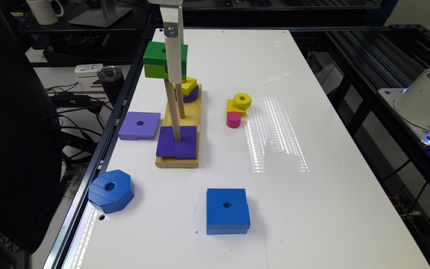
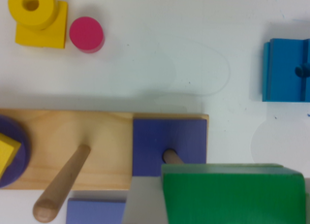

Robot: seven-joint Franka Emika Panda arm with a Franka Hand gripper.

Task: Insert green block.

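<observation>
The green block [image 1: 156, 59], dark green over lime green, hangs high above the wooden peg base [image 1: 190, 112]. My gripper [image 1: 173, 63] is shut on it, with a grey finger [image 2: 143, 204] pressed against its side. In the wrist view the green block [image 2: 232, 195] covers the top of the near peg [image 2: 172, 157], which stands through a dark purple square [image 1: 176, 142]. Whether that peg has entered the block's hole cannot be told. The middle peg [image 2: 60, 185] stands bare. The far peg carries a purple disc [image 1: 190, 96] with a yellow piece [image 1: 189, 85] on top.
A light purple square [image 1: 139, 125] lies beside the base at the exterior view's left. A blue octagon [image 1: 111, 190] and the larger blue square [image 1: 227, 210] lie nearer the front. A yellow ring on a yellow square [image 1: 239, 104] and a pink cylinder [image 1: 233, 119] sit to the right.
</observation>
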